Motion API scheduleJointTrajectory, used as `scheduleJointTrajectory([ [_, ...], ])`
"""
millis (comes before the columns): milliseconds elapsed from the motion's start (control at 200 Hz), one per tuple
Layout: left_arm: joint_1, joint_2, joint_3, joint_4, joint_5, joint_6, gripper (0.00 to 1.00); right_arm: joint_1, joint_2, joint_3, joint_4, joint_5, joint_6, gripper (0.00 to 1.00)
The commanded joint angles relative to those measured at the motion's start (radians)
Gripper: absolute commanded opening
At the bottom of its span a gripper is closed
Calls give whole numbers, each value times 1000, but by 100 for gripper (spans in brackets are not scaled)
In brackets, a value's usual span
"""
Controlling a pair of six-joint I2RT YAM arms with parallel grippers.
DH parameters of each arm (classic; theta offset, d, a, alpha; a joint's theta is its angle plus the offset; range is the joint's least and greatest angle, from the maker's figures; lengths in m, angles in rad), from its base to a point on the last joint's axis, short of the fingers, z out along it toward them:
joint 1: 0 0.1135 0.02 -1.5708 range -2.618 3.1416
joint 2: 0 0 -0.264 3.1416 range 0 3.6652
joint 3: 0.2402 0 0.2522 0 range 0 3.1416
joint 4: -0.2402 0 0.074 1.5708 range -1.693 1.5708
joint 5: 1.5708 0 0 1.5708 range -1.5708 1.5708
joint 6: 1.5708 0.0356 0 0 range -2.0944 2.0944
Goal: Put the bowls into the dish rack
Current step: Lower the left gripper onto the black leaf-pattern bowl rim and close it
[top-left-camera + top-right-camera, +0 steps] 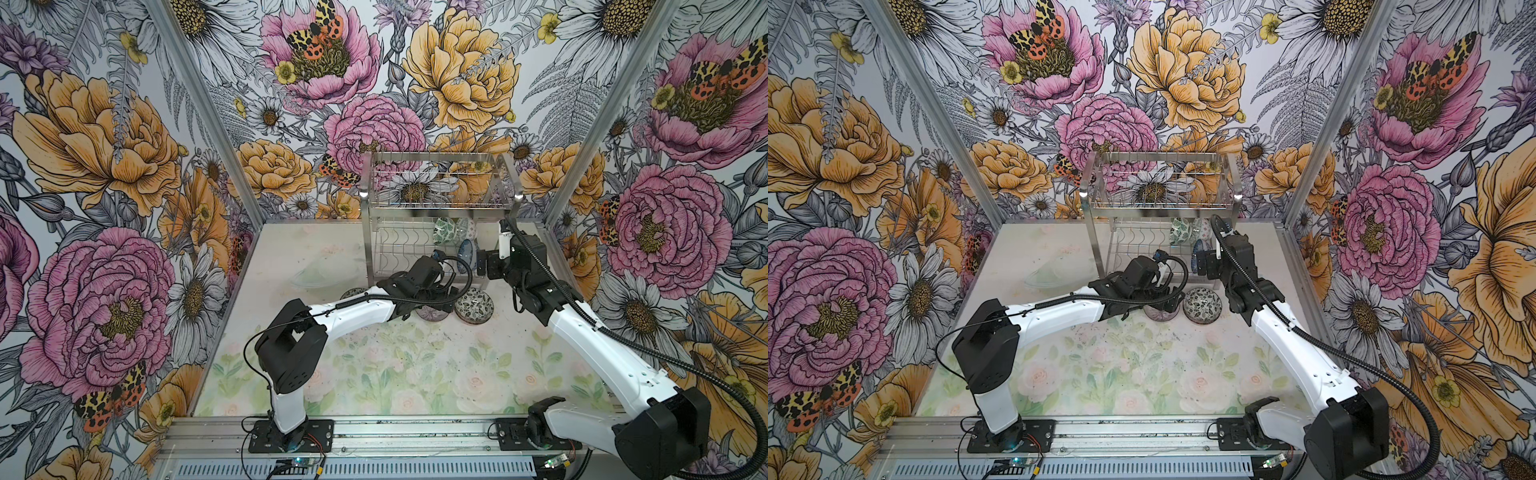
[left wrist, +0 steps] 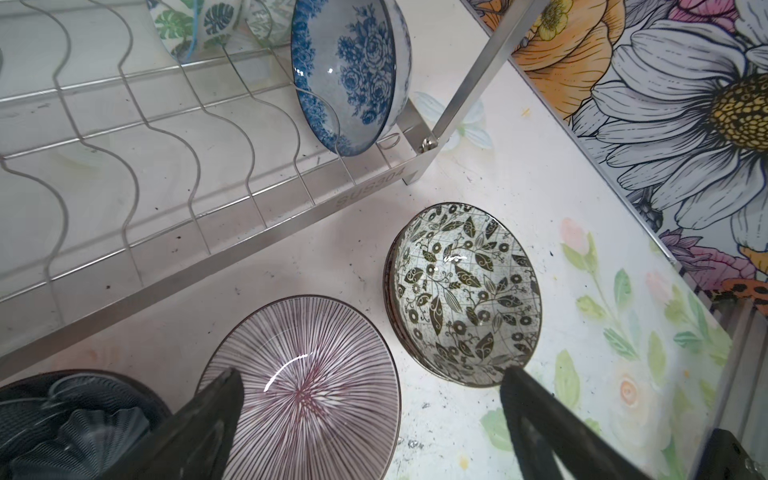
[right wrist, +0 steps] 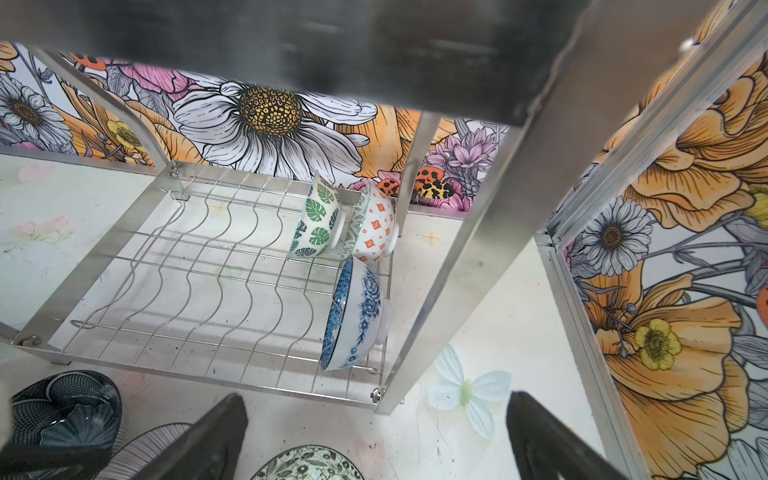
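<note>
left claw (image 2: 372,376): spread, over striped bowl (image 2: 303,386)
right claw (image 3: 376,399): spread, empty, beside rack (image 3: 461,270)
rack lower tier: leaf bowl (image 3: 318,220), orange bowl (image 3: 376,228), blue bowl (image 3: 361,316)

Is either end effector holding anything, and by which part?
Nothing held. Left end effector: open over the striped bowl. Right end effector: open facing the dish rack.

The left arm (image 1: 357,313) stretches low toward the far middle, left hand (image 2: 370,382) spread wide, empty. The right arm (image 1: 582,345) reaches farther, right hand (image 3: 376,405) raised, likewise wide and empty.
</note>
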State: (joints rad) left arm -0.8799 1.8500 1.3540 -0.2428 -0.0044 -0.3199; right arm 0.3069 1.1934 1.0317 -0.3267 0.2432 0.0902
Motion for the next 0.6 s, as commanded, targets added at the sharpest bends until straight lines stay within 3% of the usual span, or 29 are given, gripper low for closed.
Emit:
scheduleJointTrajectory([
  [0,-17,59,55,-30,39,-28,95,-10,-6,27,3,-17,19,99],
  [595,-65,250,275,-169,-38,-7,59,-28,-14,21,3,-29,26,99],
])
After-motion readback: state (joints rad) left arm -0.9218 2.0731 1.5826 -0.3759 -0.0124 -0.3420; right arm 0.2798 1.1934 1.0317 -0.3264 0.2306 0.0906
